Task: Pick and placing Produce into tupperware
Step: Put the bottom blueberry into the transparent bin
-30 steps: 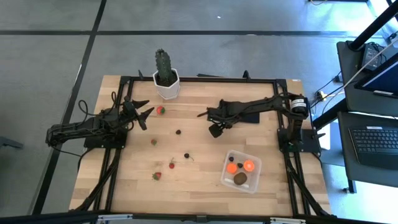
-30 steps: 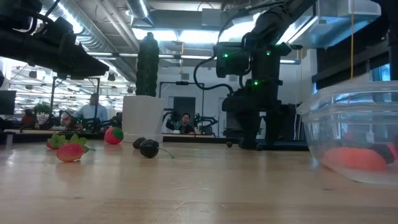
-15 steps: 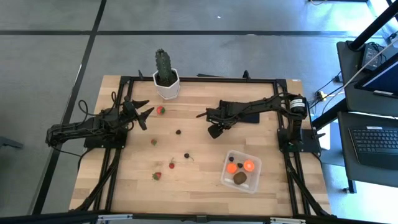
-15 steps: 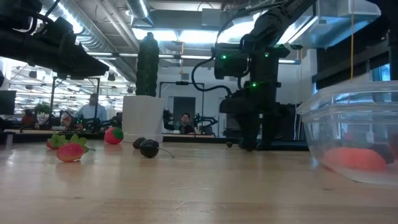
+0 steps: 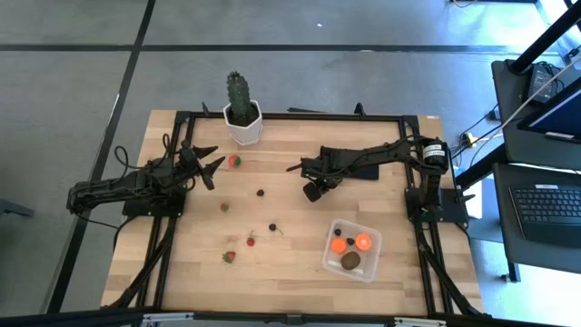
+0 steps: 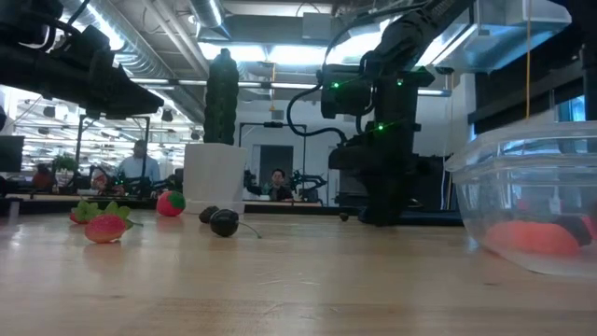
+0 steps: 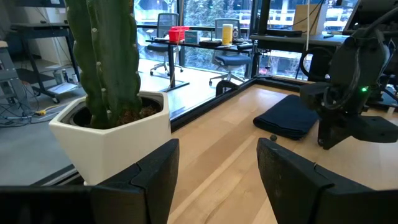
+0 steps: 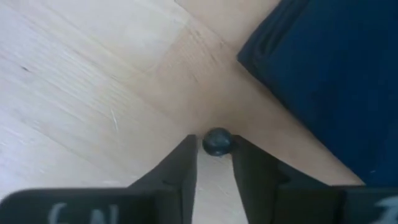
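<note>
The clear tupperware [image 5: 372, 232] stands near the table's right front and holds two orange balls [image 5: 338, 244] and a brown oval [image 5: 350, 262]. Loose strawberries [image 5: 234, 161] [image 5: 229, 257] and dark berries [image 5: 260, 193] [image 5: 271, 227] lie on the wood left of it. My right gripper [image 5: 311, 192] points down near the table's middle, shut on a small dark berry [image 8: 217, 140]. My left gripper [image 5: 211, 165] hovers open at the left, beside the far strawberry, with nothing between its fingers [image 7: 155, 174]. My right gripper pinches the small dark berry by its two sides [image 8: 206, 144], at the free ends of its two fingers [image 8: 183, 168]. The fingers come from above, pointing down. The berry rests on the wooden table beside the dark mat's edge.
A cactus in a white pot [image 5: 241, 113] stands at the far edge, close in front of my left gripper. A flat dark mat [image 5: 368, 171] lies just right of my right gripper, with another tiny dark bit [image 7: 272, 138] by its corner. People sit in the room behind the table.
My right gripper has shut its fingers while staying low over the table beside the dark mat.
</note>
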{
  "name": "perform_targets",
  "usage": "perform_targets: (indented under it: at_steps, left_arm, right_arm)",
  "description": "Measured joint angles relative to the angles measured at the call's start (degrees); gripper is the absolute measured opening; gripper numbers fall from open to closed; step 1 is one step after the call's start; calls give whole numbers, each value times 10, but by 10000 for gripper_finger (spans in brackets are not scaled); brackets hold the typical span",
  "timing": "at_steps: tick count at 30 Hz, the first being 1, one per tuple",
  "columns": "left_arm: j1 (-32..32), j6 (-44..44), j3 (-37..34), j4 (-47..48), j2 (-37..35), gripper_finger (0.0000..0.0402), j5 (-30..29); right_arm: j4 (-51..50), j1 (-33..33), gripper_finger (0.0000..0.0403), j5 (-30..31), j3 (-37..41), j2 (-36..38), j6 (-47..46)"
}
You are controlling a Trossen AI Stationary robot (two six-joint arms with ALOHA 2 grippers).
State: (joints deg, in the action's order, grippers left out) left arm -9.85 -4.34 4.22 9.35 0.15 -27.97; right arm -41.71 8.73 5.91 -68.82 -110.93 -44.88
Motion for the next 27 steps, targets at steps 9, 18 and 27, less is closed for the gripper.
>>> perform_targets:
  at_steps: [9, 18, 27]
  left_arm:
    - [0, 0, 0, 0, 0, 208, 0]
    - [0, 0, 0, 0, 0, 208, 0]
    - [0, 0, 0, 0, 0, 208, 0]
  right_arm:
    - [0, 0, 56, 2, 0, 0, 2]
    - [-36, -10, 49, 2, -27, -4, 21]
    - [-283, -83, 49, 0, -190, -1, -14]
